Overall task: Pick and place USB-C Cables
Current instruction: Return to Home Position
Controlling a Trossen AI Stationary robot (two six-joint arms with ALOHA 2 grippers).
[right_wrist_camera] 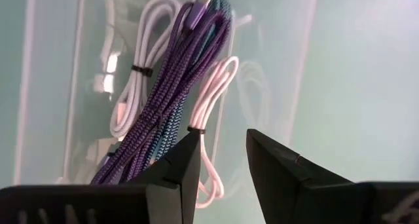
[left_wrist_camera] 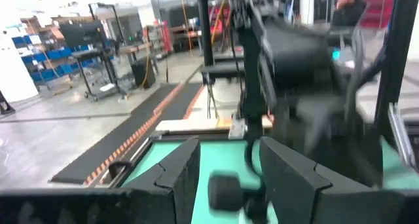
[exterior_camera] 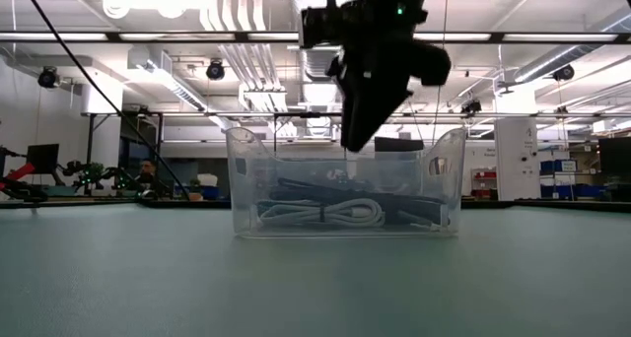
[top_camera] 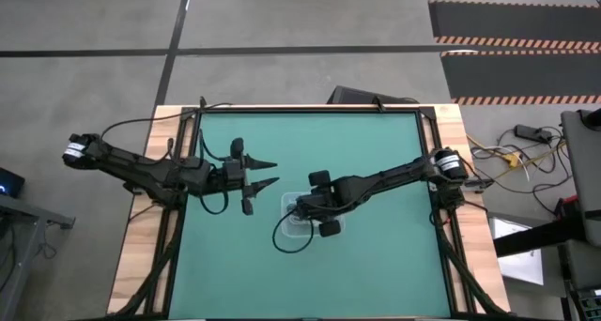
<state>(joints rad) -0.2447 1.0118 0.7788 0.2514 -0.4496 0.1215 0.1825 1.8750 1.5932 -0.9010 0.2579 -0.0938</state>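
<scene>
A clear tray [exterior_camera: 246, 179] stands mid-table and shows under my right gripper [top_camera: 302, 211] in the high view. Inside it lie a white cable bundle [exterior_camera: 325, 215] and dark cables [exterior_camera: 325, 191]. The right wrist view looks down on a tied white bundle [right_wrist_camera: 134, 86], a purple-and-blue braided bundle [right_wrist_camera: 190, 60] and a pale looped cable [right_wrist_camera: 213, 99]. My right gripper [right_wrist_camera: 222, 139] is open and points down into the tray's top [exterior_camera: 347, 150], above the cables. My left gripper [top_camera: 270, 171] is open and waits left of the tray [left_wrist_camera: 229, 149].
Green mat [top_camera: 376, 265] with a wooden border [top_camera: 141, 265] around it. A thin black wire loop [top_camera: 286, 238] hangs from my right arm beside the tray's near left corner. Free mat lies toward the near and far edges.
</scene>
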